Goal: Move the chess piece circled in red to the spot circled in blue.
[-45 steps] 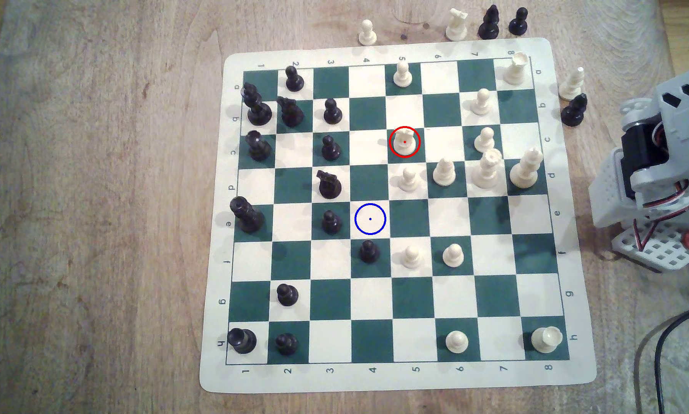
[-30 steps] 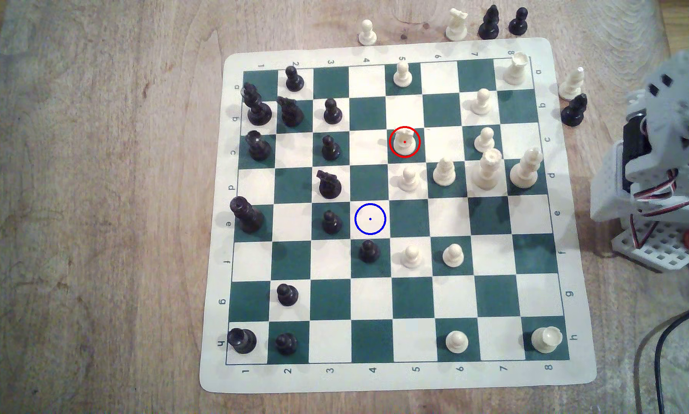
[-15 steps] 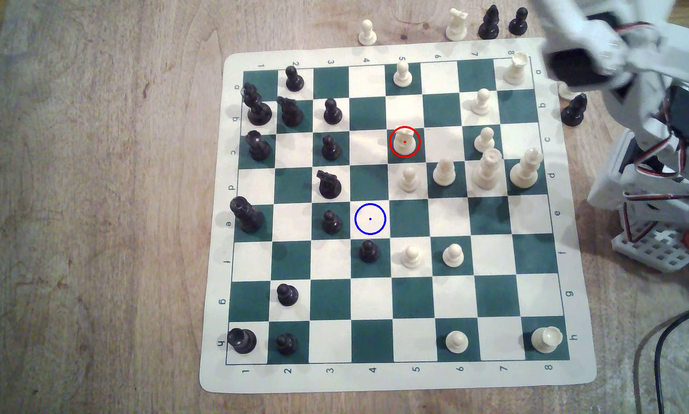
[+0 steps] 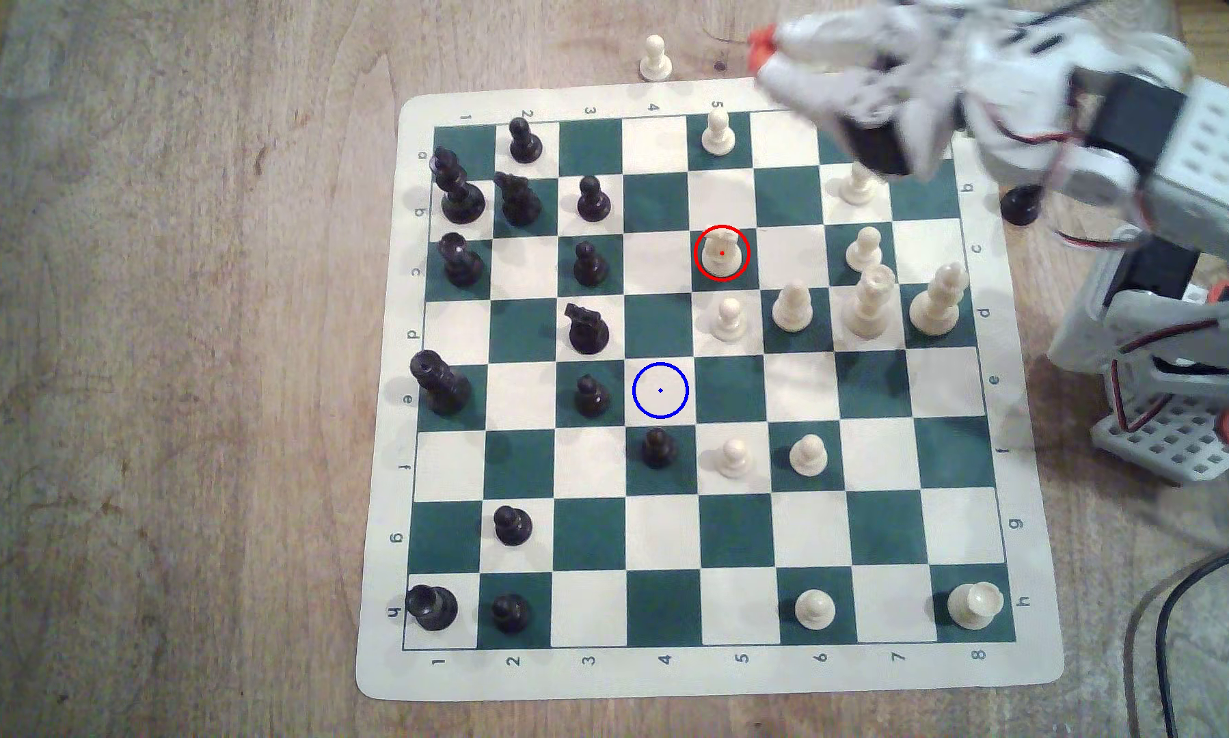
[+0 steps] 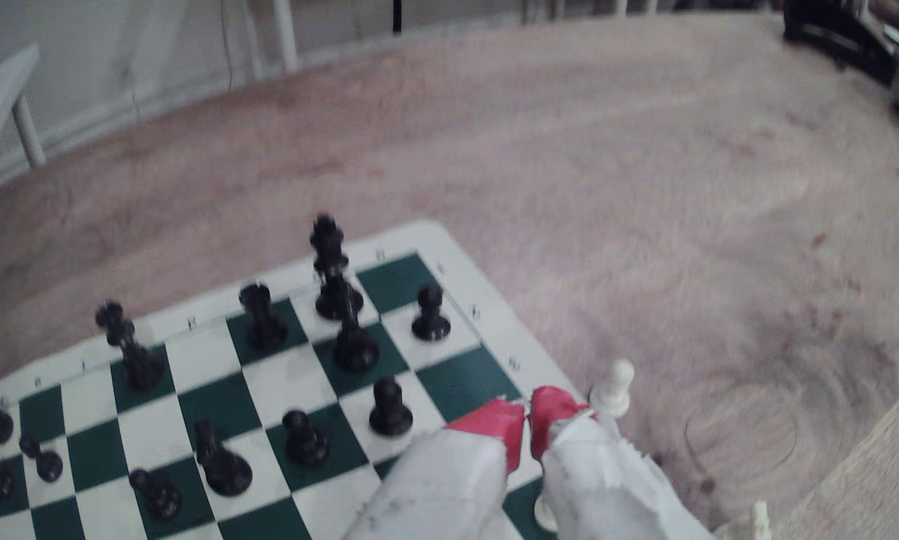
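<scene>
Reach first — gripper (image 4: 764,46) with red tips pressed together on nothing, high over the board's (image 4: 668,678) far edge; best opened, then lowered straight onto the chess piece (image 4: 722,253) on its red-ringed green square — clear of the pawn (image 4: 729,318) beside it.

Exterior view tally. One board (image 4: 383,497). Black pieces (image 4: 589,264): fourteen in sight, thirteen on the squares, one off. Cream pieces (image 4: 734,458): thirteen in sight, twelve on, one off. One red-ringed piece (image 4: 722,253). One blue-ringed square (image 4: 661,390). One arm (image 4: 1130,142).
</scene>
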Motion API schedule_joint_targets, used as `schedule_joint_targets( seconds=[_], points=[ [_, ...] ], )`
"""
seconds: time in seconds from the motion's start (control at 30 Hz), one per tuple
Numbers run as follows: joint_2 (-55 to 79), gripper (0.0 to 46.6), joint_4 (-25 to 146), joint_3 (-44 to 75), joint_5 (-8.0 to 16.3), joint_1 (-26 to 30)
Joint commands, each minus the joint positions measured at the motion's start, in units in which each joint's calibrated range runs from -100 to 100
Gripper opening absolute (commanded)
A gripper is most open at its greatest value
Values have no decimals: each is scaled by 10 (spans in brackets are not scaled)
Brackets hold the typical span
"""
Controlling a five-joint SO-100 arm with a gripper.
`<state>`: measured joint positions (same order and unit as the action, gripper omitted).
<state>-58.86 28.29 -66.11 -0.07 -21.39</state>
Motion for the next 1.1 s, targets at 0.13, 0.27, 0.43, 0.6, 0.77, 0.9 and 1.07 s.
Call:
schedule_joint_targets(
  seconds=[0.13,0.27,0.43,0.6,0.77,0.9,1.07],
  points=[
    [174,15,139,194,10,8],
    [212,40,180,228,22,28],
    [234,62,193,242,48,44],
    [273,93,191,243,49,52],
    [305,92,180,245,52,60],
    [314,118,173,247,64,72],
    [332,114,157,247,66,74]
  ],
)
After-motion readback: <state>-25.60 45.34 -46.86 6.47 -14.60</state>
